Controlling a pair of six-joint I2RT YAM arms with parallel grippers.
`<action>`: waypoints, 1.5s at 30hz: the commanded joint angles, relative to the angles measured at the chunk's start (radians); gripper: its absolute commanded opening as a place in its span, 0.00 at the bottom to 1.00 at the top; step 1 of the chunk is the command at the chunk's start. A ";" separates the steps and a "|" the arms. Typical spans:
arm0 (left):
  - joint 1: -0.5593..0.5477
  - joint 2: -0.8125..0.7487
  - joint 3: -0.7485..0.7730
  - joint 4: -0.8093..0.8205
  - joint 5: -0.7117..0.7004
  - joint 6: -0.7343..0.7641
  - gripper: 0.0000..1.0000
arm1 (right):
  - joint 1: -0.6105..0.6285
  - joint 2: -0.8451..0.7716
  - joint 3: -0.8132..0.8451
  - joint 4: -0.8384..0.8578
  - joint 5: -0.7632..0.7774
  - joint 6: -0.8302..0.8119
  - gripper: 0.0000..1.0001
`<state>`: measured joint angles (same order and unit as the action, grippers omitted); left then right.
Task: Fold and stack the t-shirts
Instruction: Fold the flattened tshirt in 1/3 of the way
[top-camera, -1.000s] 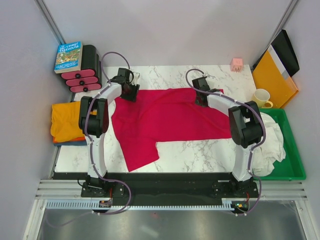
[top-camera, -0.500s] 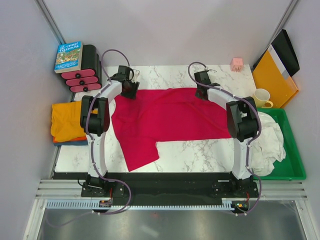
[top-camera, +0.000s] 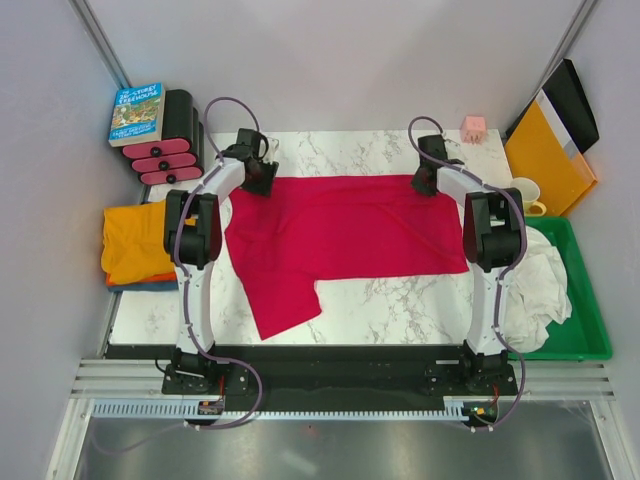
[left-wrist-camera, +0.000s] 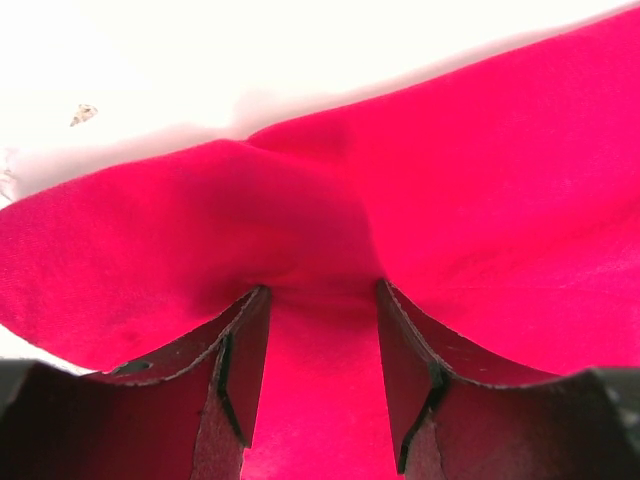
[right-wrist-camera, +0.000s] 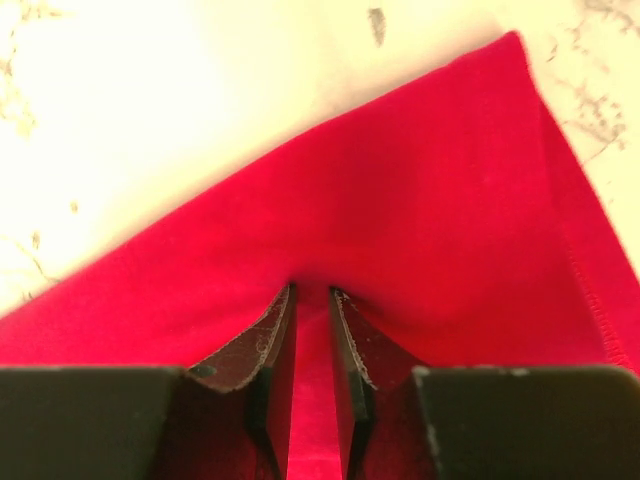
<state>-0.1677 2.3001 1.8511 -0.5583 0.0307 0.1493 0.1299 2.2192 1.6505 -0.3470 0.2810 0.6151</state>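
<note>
The crimson red t-shirt (top-camera: 340, 235) lies spread on the marble table (top-camera: 400, 300), its far edge pulled straight and one sleeve hanging toward the near left. My left gripper (top-camera: 262, 180) is part open on its far left corner. In the left wrist view the red fabric (left-wrist-camera: 480, 200) tents up between the left gripper's (left-wrist-camera: 322, 290) jaws. My right gripper (top-camera: 428, 182) is shut on the far right corner. In the right wrist view the cloth (right-wrist-camera: 420, 230) is pinched in the narrow gap of the right gripper (right-wrist-camera: 312, 292). The orange t-shirt (top-camera: 130, 240) lies folded at the left on the dark blue one (top-camera: 140, 285).
A book (top-camera: 138, 112) and a black rack with pink parts (top-camera: 165, 150) stand at the far left. A pink cube (top-camera: 473, 127), a yellow mug (top-camera: 524, 197) and an orange-yellow folder (top-camera: 545, 150) are at the far right. A green tray (top-camera: 585, 320) holds white cloth.
My right gripper has moved right along the far edge, drawing the shirt's far right corner out and stretching the shirt flatter. My left gripper has barely moved.
</note>
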 joint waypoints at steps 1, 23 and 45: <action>0.049 0.059 0.040 -0.061 -0.064 0.021 0.54 | -0.076 0.086 0.003 -0.144 0.007 0.009 0.27; 0.067 -0.436 -0.188 -0.090 0.256 -0.019 0.67 | 0.043 -0.441 -0.294 -0.026 -0.008 -0.043 0.40; -0.010 -0.564 -0.653 -0.227 0.198 0.145 0.57 | 0.109 -0.299 -0.393 -0.081 0.113 0.020 0.34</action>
<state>-0.1719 1.7218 1.2205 -0.7811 0.2863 0.2394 0.2455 1.8740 1.1988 -0.4164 0.3599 0.6106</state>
